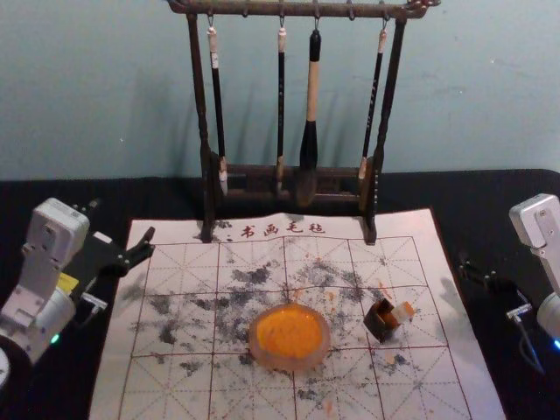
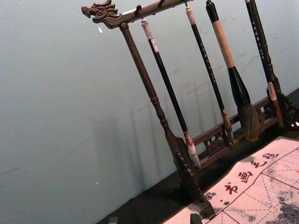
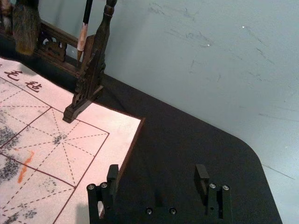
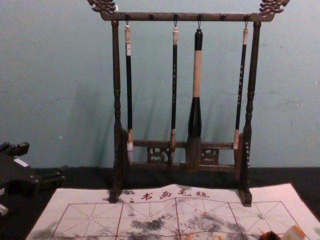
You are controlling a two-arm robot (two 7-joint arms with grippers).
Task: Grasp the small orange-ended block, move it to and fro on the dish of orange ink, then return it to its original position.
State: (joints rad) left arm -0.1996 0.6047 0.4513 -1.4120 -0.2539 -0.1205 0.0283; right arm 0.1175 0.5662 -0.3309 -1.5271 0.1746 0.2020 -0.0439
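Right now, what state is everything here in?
Dish: holding orange ink
Block: orange end poking out beside dark box
Brushes: hanging
Rack: upright
Mat: spread out, stained
Left gripper: open, at left
Right gripper: open, at right

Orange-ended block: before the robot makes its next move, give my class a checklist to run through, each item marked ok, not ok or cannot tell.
1. Orange-ended block free of both grippers, at the small dark box: ok.
2. Orange ink in the round dish: ok.
3. Right gripper open and empty: ok.
4. Right gripper lined up over the block: not ok, it is off to the right of the calligraphy mat.
5. Left gripper away from the dish: ok.
6. Block seated firmly in the box: cannot tell.
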